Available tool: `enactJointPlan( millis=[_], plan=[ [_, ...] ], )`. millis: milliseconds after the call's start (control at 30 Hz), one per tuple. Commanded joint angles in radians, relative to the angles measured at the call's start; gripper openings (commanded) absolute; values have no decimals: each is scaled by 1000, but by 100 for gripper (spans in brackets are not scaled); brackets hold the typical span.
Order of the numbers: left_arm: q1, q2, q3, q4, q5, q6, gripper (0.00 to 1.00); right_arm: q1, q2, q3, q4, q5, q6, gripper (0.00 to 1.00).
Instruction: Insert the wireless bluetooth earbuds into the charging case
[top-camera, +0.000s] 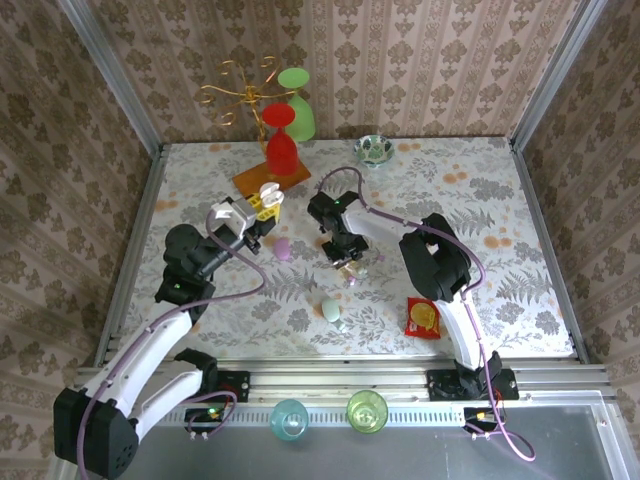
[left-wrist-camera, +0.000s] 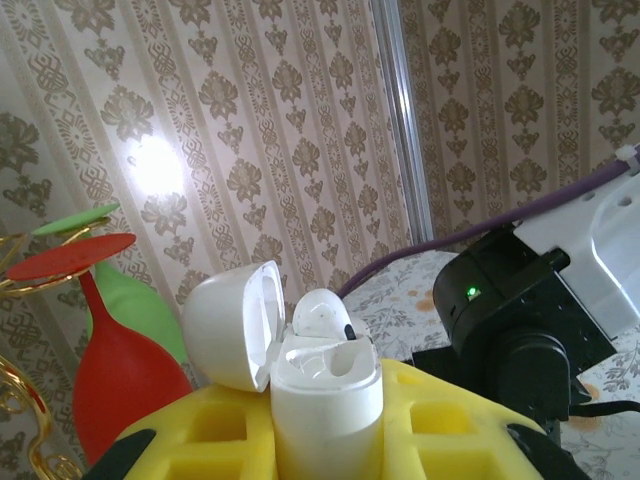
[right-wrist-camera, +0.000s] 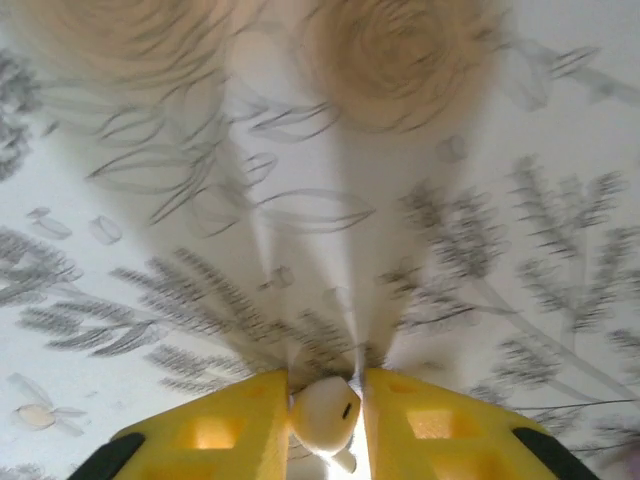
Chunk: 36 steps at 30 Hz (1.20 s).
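One earbud looks already seated in the charging case, lid flipped open; my left claw is clamped round the case body, holding it upright in the air beside the red glass; my right claw is opening around the second earbud, low over the table; roughly half done, I'd say; left to do: carry this bud over and seat it in the free socket; from above, the case sits left of and beyond my right claw, apart, not touching.
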Motion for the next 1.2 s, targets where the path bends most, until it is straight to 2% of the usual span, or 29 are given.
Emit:
enactJointPlan(
  millis=[0,267,633,1167],
  plan=[
    [-7,4,25,41,14,-8,0,0,-15,-9,-20,29,5,30],
    [-8,23,25,44,10,-5,0,2,50,86,-88,11,28,33],
    [-8,22,20,44,8,3,0,32,128,173,-223,68,31,34],
    [-12,18,22,37,11,5,0,34,72,180,-253,55,27,36]
  ],
)
